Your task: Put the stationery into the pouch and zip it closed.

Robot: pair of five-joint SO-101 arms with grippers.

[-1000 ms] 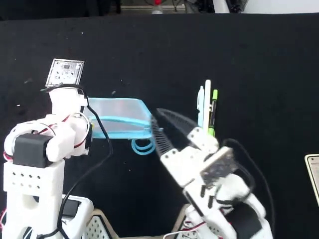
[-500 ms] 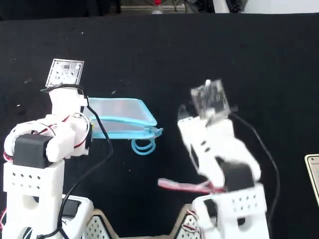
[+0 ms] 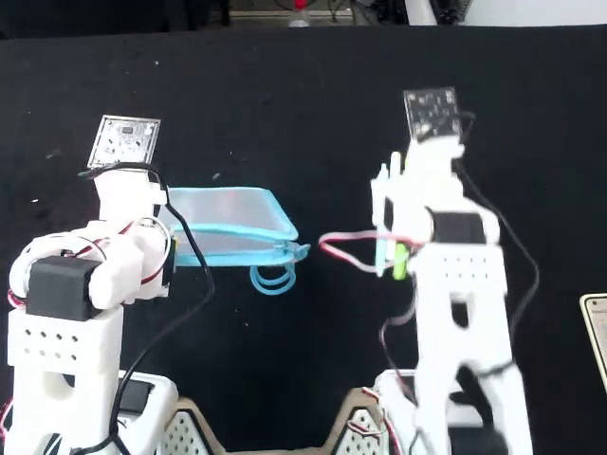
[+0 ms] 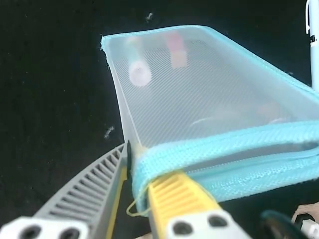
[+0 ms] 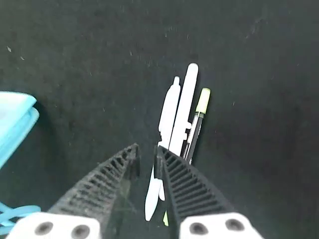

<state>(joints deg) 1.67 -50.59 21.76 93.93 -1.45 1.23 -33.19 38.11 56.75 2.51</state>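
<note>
A translucent pouch [image 3: 228, 223] with teal zipper trim lies on the black table left of centre. My left gripper [image 4: 130, 149] is shut on the zipper edge at one corner of the pouch [image 4: 199, 99]. A white marker [image 4: 139, 74] and a pink item show through the mesh. Two white pens [image 5: 183, 109] and a green-capped pen [image 5: 198, 117] lie side by side to the pouch's right. My right gripper [image 5: 147, 154] hangs just above their near ends, fingers slightly open with nothing clamped. In the high view the right arm [image 3: 446, 227] covers most of the pens [image 3: 382, 185].
A teal loop [image 3: 272, 280] trails from the pouch's zipper end toward the front. A pink cable [image 3: 346, 251] sags off the right arm between pouch and pens. A pale card [image 3: 596, 322] lies at the table's right edge.
The right arm swung away from the pouch's zipper end, came down and now stands over the pens. The left arm and the pouch have not moved.
</note>
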